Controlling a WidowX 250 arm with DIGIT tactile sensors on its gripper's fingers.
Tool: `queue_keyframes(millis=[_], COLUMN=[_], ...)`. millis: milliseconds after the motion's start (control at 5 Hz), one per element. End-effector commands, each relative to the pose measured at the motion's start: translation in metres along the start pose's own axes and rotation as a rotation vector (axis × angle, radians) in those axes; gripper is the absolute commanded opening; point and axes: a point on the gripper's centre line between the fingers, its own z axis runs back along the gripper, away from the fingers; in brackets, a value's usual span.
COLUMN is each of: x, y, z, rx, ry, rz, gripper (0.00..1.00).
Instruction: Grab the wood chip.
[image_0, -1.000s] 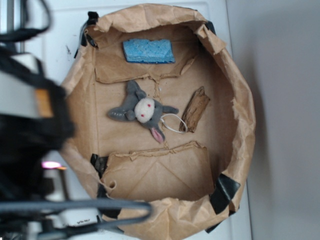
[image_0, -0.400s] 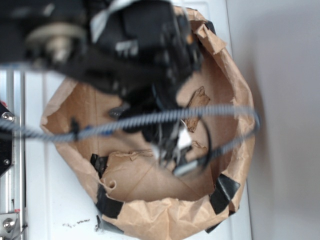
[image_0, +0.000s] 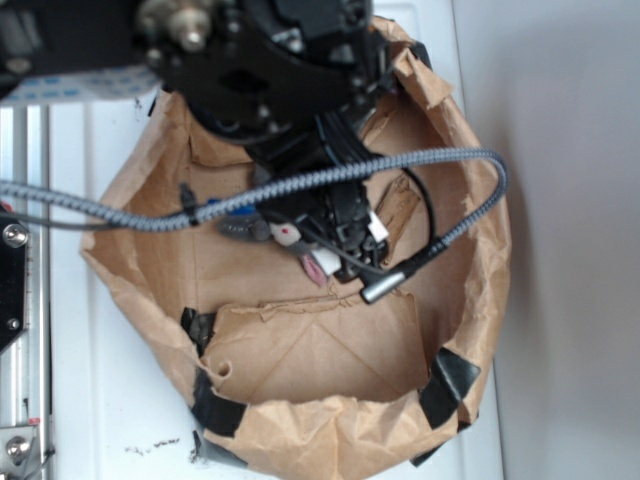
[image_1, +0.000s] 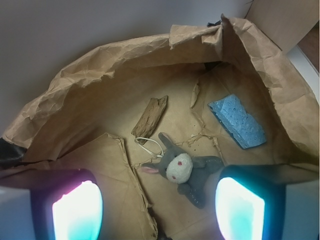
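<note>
Lying flat on the brown paper bag's (image_1: 90, 100) floor, the wood chip (image_1: 149, 117) is seen as a rough, streaked sliver with ragged ends, just beyond the grey plush animal (image_1: 182, 168). It is only partly hidden by the arm in the exterior view. A blue sponge (image_1: 237, 121) is also in the bag. The fingers (image_1: 78, 210) are spread apart, empty.
</note>
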Motion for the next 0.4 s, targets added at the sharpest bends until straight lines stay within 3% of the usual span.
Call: queue_keyframes(millis=[0,200], x=[0.006,0.004], y=[0.006,-0.006], z=[0.013,-0.015], rx=[-0.017,-0.028], ry=[-0.045,-0.035], rz=[0.008,-0.051], gripper=[1.00,1.00])
